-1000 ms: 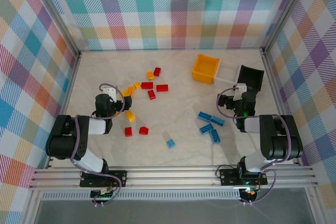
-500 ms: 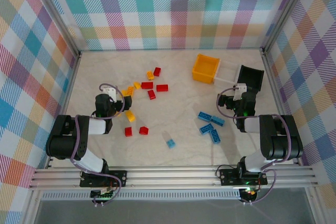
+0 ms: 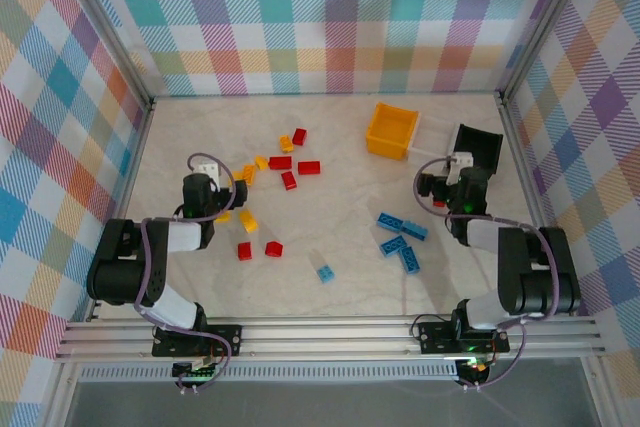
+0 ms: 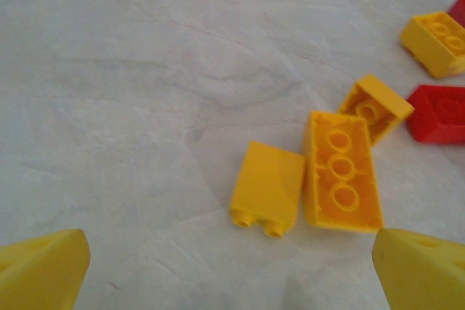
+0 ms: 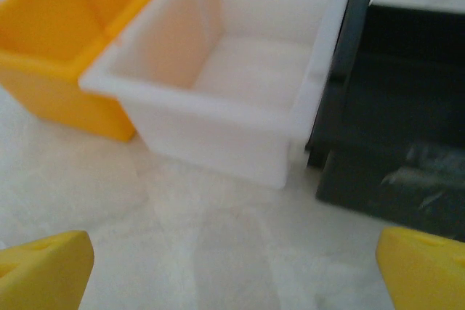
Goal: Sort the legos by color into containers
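Left gripper (image 4: 232, 268) fingers apart, empty. Yellow bricks (image 4: 341, 172) sit just ahead, right of centre. Best to shift right and centre on one brick, since neighbours touch. Right gripper (image 5: 232, 270) apart, empty, white bin (image 5: 218, 107) straight ahead.

In the left wrist view we see just the yellow tips of the left gripper (image 4: 232, 274), each cut off by a bottom corner. A small red plastic brick (image 4: 438, 112) runs off the right edge, so we cannot give its full shape. The right wrist picture is soft throughout: the orange-yellow plastic bin (image 5: 43, 49) is cut by the left edge and the black plastic bin (image 5: 407, 107) by the right. A pale smear on the black bin's near wall is too blurred to name. From above, the white open-topped bin (image 3: 432, 150) is so pale against the table that we trace little but one rim. The left arm covers part of the yellow-orange bricks (image 3: 247, 173).
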`<state>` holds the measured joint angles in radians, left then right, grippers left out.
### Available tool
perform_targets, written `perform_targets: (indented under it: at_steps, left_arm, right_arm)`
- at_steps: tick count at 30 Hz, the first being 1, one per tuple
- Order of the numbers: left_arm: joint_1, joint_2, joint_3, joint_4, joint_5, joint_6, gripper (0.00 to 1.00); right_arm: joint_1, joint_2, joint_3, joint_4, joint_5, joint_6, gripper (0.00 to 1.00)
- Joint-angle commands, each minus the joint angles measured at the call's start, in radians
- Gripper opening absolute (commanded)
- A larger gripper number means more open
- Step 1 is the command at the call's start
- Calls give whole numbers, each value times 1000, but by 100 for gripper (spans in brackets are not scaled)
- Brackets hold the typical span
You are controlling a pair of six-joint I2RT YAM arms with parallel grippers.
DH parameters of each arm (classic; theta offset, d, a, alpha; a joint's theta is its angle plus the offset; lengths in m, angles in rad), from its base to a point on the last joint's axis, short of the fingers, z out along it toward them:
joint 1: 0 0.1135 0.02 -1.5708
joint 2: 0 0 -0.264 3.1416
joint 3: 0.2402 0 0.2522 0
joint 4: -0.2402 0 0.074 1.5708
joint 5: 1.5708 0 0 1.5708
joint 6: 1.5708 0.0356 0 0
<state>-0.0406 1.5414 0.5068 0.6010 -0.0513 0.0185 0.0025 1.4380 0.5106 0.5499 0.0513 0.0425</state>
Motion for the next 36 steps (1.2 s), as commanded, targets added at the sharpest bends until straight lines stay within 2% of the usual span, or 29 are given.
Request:
perform_targets:
  at_steps: [1, 5, 8, 11, 13, 16, 20, 24, 27, 33, 36]
  left_arm:
    - [-4, -86, 90, -177, -101, -41, 100]
    - [-6, -134, 180, -359, -122, -108, 100]
    - [-18, -150, 292, -553, -149, -205, 100]
    - [-48, -156, 371, -649, -150, -251, 100]
    - [-75, -148, 428, -720, -145, -282, 100]
    - [-102, -88, 548, -864, -72, -329, 100]
    - [-195, 3, 675, -1071, -96, -309, 100]
    - [-290, -27, 655, -1089, 22, -321, 100]
    - [-343, -63, 612, -1103, 111, -357, 100]
    - [-375, -145, 507, -1123, 240, -405, 93]
    - [-378, -199, 482, -1138, 267, -394, 92]
  right_arm:
    - [6, -101, 127, -262, 43, 110, 100]
    - [4, -146, 335, -664, -9, 298, 100]
    - [4, -128, 478, -916, -68, 420, 100]
    - [6, -93, 606, -1149, -130, 509, 100]
    - [14, -92, 648, -1258, -146, 550, 99]
    - [21, -105, 685, -1433, -120, 592, 100]
    - [26, -64, 727, -1640, -103, 569, 100]
    - [33, -30, 707, -1700, -61, 518, 100]
    - [42, -7, 679, -1652, -33, 491, 96]
    - [54, 85, 629, -1499, -1, 398, 83]
    - [53, 152, 629, -1458, 25, 363, 76]
